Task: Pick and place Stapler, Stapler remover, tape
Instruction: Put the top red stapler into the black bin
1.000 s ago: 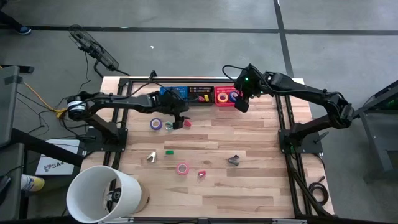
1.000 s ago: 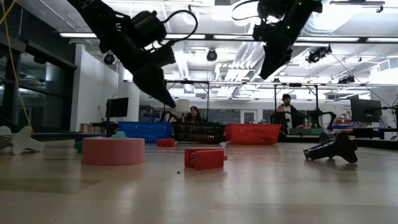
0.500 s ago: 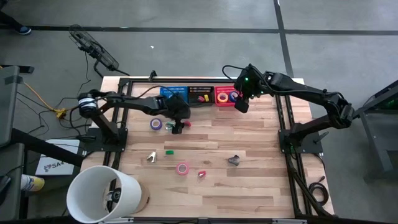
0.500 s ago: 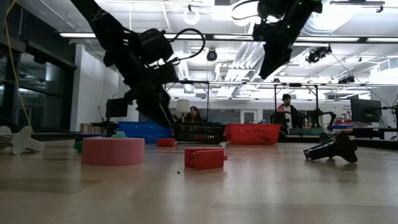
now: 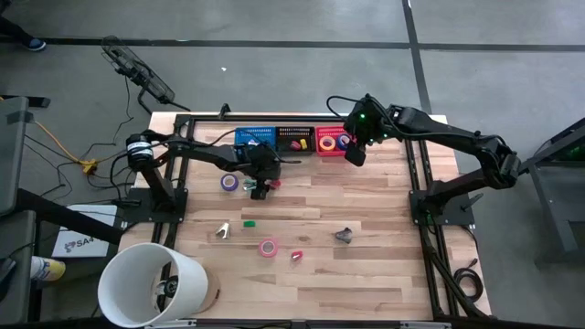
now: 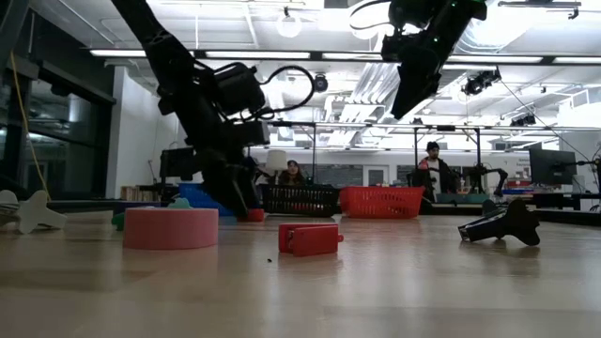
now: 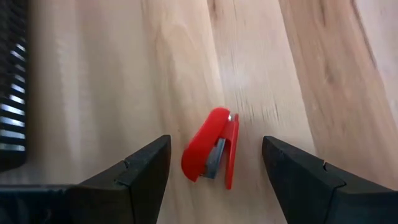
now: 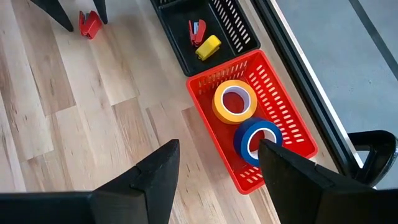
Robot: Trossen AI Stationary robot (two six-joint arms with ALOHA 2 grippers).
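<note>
Left gripper (image 7: 214, 163) spread wide, lowered over a small red stapler (image 7: 212, 151) lying on the wooden table (image 5: 366, 219), fingers either side, not touching. Right gripper (image 8: 217, 167) parted, empty, raised beside the red basket (image 8: 283, 118) holding yellow tape (image 8: 234, 101) and blue tape (image 8: 256, 140). Purple tape (image 5: 229, 183) and pink tape (image 5: 268, 247) on the table.

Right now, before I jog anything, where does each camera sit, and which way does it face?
High view: overhead, straight down on the table; both arms show, left pincer and right pincer.
Low view: at tabletop height, looking across to the room; both arms come in from above, pink tape roll close by.
Left wrist view: looks down between open fingers at the red stapler.
Right wrist view: over the red basket holding yellow tape and blue tape.
Shared: the red stapler appears in the high and left wrist views.
</note>
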